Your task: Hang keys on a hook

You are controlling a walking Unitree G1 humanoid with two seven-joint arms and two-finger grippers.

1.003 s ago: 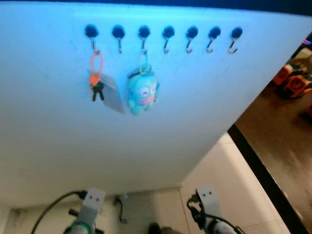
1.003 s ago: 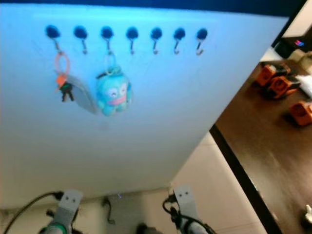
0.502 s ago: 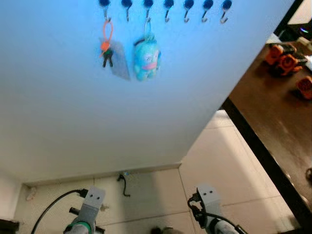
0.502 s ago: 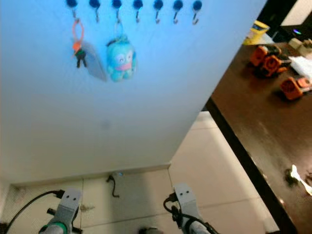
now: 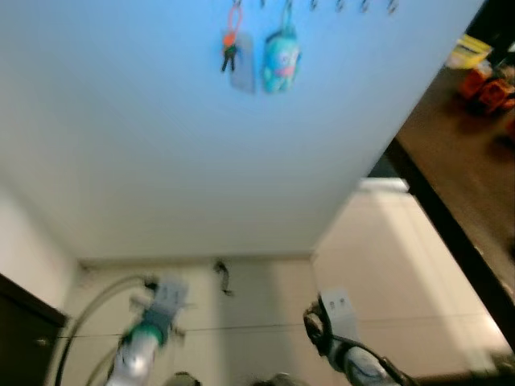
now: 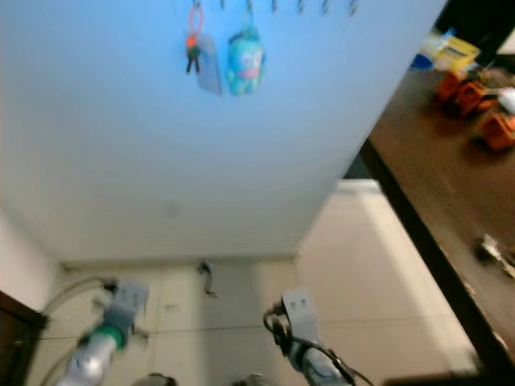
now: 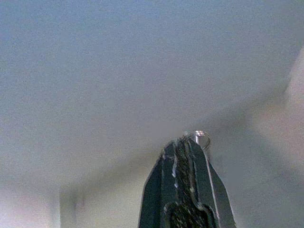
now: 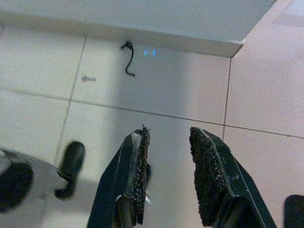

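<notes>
Left eye view takes in a broad white wall (image 5: 201, 153) above a tiled floor (image 5: 386, 265), with a dark desk (image 5: 459, 161) running along the robot's right side and carrying orange objects (image 5: 487, 84). High on the wall a row of hooks (image 5: 338, 6) sits at the very top edge of the picture, blurred and partly cut off. From them hang an orange-looped bunch of keys (image 5: 229, 50) with a grey tag (image 5: 243, 71) and, just beside it, a blue plush keychain (image 5: 280, 63). Both arms are low, over the floor and well apart from the hooks. The left gripper (image 7: 186, 156) has its fingers pressed together, and a small metal ring (image 7: 202, 138) pokes out at their tips; this looks like a key ring pinched there, though no keys can be made out. The right gripper (image 8: 166, 175) points at the floor with its fingers spread and nothing between them. As a judgement, one set already hangs, while the ring in the left gripper is not yet hung, so raising it to a free hook is left.
</notes>
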